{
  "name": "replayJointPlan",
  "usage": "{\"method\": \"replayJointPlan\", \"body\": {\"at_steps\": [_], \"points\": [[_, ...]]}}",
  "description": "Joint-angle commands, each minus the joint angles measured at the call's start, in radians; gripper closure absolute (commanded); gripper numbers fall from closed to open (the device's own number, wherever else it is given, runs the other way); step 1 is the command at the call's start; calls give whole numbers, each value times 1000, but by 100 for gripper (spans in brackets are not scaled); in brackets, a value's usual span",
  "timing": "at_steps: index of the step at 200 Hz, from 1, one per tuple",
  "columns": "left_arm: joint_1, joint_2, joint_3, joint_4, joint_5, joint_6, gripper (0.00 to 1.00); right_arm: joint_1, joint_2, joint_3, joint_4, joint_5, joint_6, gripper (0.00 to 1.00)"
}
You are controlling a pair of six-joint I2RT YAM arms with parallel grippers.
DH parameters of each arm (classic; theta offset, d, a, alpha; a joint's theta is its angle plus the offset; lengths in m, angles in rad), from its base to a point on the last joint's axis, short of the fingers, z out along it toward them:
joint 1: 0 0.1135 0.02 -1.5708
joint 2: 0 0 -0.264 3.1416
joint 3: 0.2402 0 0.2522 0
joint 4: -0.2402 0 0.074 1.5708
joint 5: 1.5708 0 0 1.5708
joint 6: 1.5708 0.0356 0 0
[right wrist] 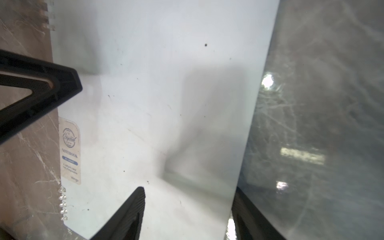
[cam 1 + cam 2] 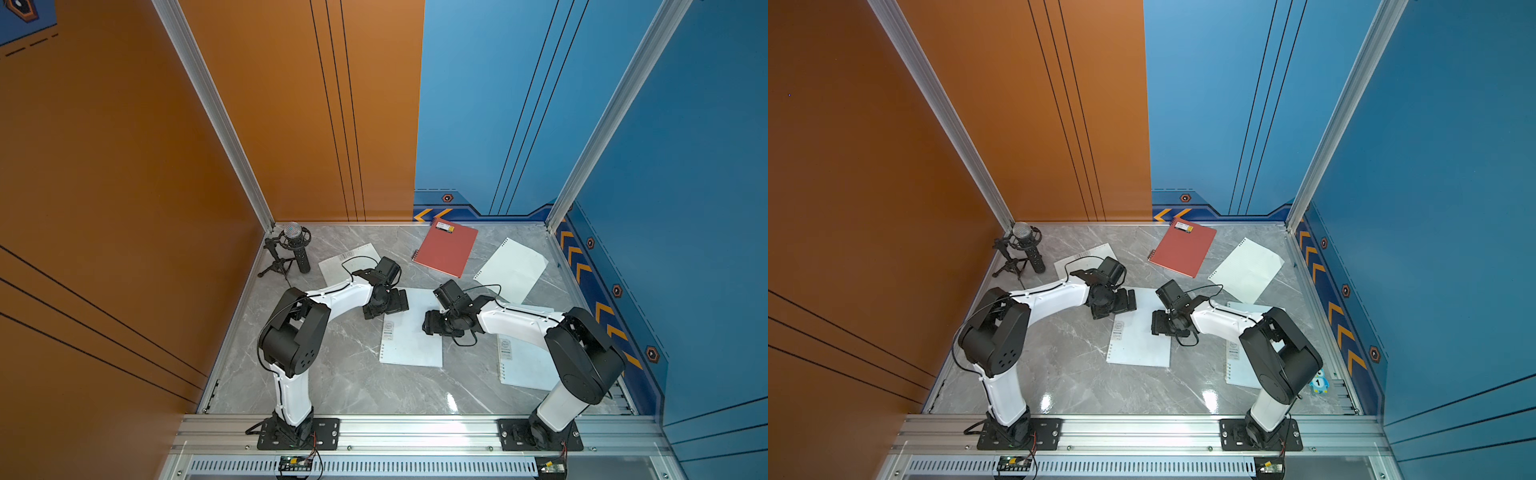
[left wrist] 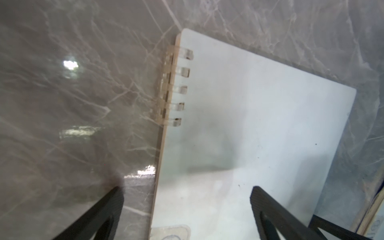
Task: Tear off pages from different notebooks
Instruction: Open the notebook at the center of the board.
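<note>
Much of one frosted notebook point(image 2: 524, 368) hides under the right arm point(image 2: 582, 353).

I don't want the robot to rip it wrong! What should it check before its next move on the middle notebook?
1. Middle notebook lies flat: ok.
2. Its cover opened to reach a page: not ok, it is shut.
3. Left gripper open, astride the spiral edge: ok.
4. Right gripper open, astride the free edge: ok.
5. Either gripper touching the cover: cannot tell.
6. Loose page lies apart from the middle notebook: ok.
</note>
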Motion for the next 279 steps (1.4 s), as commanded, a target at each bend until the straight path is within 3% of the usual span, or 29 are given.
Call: {"method": "replayJointPlan", "body": {"at_steps": [1, 111, 151, 177, 279], "points": [[-5, -24, 25, -8, 42, -12, 2, -2, -17, -7, 31, -27, 16, 33], [47, -146, 12, -9, 108, -11, 2, 11, -52, 111, -28, -38, -21, 33], [104, -265, -3, -9, 119, -11, 2, 24, -52, 187, -52, -44, -33, 33], [152, -348, -10, -8, 136, -16, 2, 86, -37, 266, -69, -42, -50, 33], [320, -462, -104, 49, 297, -35, 2, 264, 227, 661, -101, -205, -206, 32]]}}
